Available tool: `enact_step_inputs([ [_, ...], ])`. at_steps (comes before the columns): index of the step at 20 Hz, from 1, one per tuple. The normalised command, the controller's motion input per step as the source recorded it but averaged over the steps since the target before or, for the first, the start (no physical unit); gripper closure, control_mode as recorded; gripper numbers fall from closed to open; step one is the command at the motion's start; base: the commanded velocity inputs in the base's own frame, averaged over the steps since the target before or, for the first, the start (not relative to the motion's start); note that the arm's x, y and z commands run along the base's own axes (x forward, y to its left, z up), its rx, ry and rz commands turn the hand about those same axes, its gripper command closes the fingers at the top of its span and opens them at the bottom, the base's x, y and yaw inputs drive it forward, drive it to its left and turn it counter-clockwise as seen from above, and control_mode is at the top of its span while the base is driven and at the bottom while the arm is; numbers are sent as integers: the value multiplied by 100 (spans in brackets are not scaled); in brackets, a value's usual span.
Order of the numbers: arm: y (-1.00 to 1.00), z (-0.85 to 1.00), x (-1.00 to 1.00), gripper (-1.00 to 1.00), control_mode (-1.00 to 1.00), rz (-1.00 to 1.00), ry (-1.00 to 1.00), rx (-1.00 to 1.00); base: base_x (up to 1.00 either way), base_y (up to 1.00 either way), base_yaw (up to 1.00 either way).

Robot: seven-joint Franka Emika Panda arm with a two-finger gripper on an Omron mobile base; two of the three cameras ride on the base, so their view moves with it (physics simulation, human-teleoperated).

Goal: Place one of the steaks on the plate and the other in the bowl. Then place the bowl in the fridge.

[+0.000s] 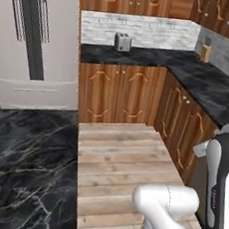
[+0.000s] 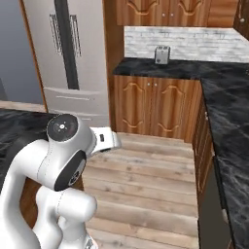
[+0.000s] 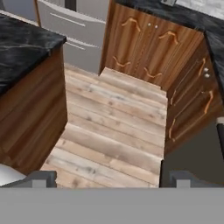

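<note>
The tall grey fridge (image 1: pixel 55 55) stands shut at the far left, with its two bar handles beside the dark centre seam. It is also in the right base view, fridge (image 2: pixel 90 63), and its lower drawers (image 3: pixel 74 26) show at the top of the hand view. My gripper (image 3: pixel 113 178) hangs open over the wooden floor and holds nothing. Its two fingertips (image 3: pixel 41 178) stand far apart. The steaks, the plate and the bowl are out of view.
A black marble island counter (image 1: pixel 21 167) lies on the left. An L-shaped dark counter (image 1: pixel 190 77) over wooden cabinets (image 1: pixel 119 92) closes the back and right, with a toaster (image 1: pixel 122 42) and a knife block (image 1: pixel 206 50) on it. A wooden floor strip (image 1: pixel 121 162) runs between them.
</note>
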Motion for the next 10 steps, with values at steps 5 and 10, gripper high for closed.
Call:
enact_step_inputs([
  [5, 0, 0, 0, -100, 100, 0, 0, 0, 100, -8, 20],
  [10, 0, 0, 0, -100, 100, 0, 0, 0, 100, -17, 20],
])
